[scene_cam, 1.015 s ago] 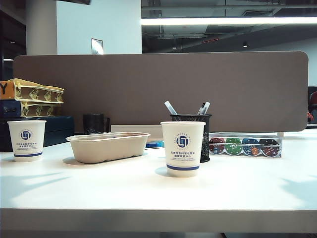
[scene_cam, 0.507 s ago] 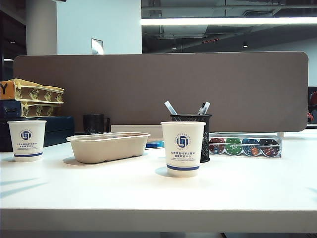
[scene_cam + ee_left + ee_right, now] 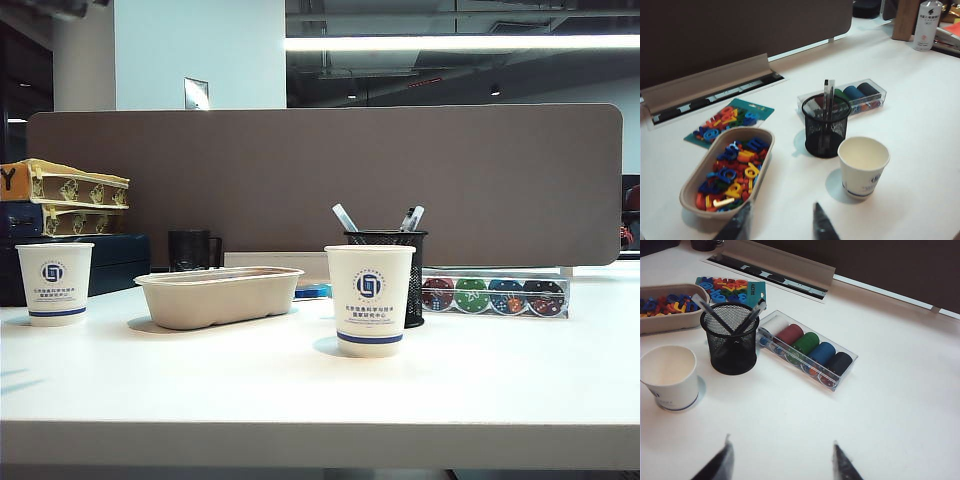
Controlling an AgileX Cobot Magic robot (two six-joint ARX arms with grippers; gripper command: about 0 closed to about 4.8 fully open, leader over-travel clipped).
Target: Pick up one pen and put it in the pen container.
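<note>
Left gripper (image 3: 782, 225) and right gripper (image 3: 781, 460) hang spread-fingered above bare table (image 3: 890, 405); pen container (image 3: 730, 338) hemmed by paper cup (image 3: 670, 371), chip box (image 3: 809, 350), letter tray (image 3: 727, 172); its top unobstructed.

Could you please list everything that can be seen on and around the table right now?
pen container: one, black wire mesh, mid-table behind the near cup.
pens: two, standing inside the container.
paper cups: two, white with blue logo; one before the container, empty; one far left.
oval tray: one, beige, left of the container, filled with coloured plastic letters.
letter pack: one, teal, flat behind the tray.
clear box: one, holding coloured rolls, right of the container.
black mug: one, by the divider.
stacked boxes: yellow and dark, far left.
bottle: one, white, far corner.
left gripper: open, above the near edge.
right gripper: open, above bare table.
</note>
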